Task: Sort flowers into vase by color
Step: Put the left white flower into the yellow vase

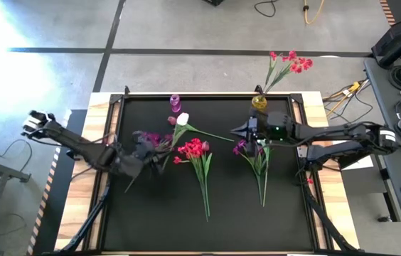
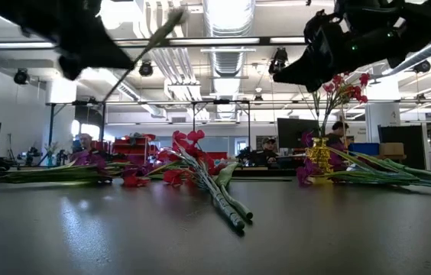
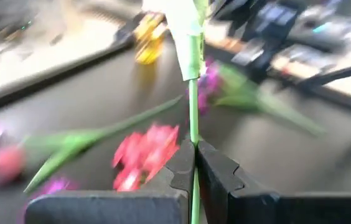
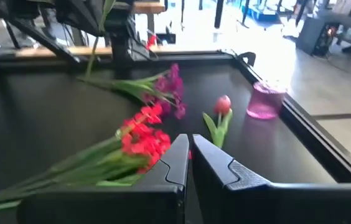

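Note:
My left gripper (image 1: 141,153) hangs over the table's left half, shut on a thin green flower stem (image 3: 193,93), lifted high in the low view (image 2: 143,50). Purple blooms (image 1: 154,139) show right beside it; whether they belong to that stem I cannot tell. My right gripper (image 1: 234,130) hovers shut and empty right of centre, above a purple bunch (image 1: 247,148) lying flat. A red bunch (image 1: 193,149) and a pink bud flower (image 1: 183,121) lie flat mid-table. A yellow vase (image 1: 259,102) with red flowers and a purple vase (image 1: 175,104) stand by the far edge. My left gripper pinches the green stem (image 3: 193,138) between its two fingers (image 3: 178,165), which lie across it. The stem is lifted clear of the table and slants: one part runs on past the fingertips, and its free end (image 1: 129,185) sticks out below toward the table's near-left.
A raised black rim (image 1: 307,142) frames the dark table mat. The near half of the mat (image 1: 158,220) holds only the stem ends of the red bunch (image 1: 206,203) and the purple bunch (image 1: 263,192). Benches, monitors and people show in the room beyond.

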### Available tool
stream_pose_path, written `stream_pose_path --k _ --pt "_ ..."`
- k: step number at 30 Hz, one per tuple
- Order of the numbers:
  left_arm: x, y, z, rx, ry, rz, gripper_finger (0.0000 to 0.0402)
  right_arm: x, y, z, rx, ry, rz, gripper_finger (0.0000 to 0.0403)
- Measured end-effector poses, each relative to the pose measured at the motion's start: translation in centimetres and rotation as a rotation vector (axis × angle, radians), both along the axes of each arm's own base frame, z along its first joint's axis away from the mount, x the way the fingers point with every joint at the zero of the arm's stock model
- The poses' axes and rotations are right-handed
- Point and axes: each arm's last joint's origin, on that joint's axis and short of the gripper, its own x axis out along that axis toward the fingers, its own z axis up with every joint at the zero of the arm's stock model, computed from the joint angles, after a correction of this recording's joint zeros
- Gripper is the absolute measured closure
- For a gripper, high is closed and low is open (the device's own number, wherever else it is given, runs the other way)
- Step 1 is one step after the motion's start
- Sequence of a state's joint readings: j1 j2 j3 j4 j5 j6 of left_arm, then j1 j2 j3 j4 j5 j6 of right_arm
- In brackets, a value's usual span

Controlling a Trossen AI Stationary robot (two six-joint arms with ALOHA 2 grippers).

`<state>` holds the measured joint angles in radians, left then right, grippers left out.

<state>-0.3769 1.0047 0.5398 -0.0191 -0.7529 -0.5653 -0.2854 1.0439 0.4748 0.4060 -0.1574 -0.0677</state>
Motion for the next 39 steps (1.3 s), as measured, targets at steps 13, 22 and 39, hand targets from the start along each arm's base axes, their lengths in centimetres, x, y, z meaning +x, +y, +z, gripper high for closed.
stream_pose_path --k 13,22,39 --pt "2.6 10.1 -1.3 0.122 -0.324 -0.294 0.0402 3.2 1.2 0.1 0.021 -0.136 0.058 0.0349" --pt "7.2 12.4 -2.0 0.225 -0.344 -0.495 0.0401 8.4 0.2 0.2 0.108 -0.176 -0.015 0.0244" --pt "9.3 12.8 -1.7 0.261 -0.442 -0.621 0.0401 11.0 2.5 2.9 -0.073 -0.285 -0.031 0.0286"
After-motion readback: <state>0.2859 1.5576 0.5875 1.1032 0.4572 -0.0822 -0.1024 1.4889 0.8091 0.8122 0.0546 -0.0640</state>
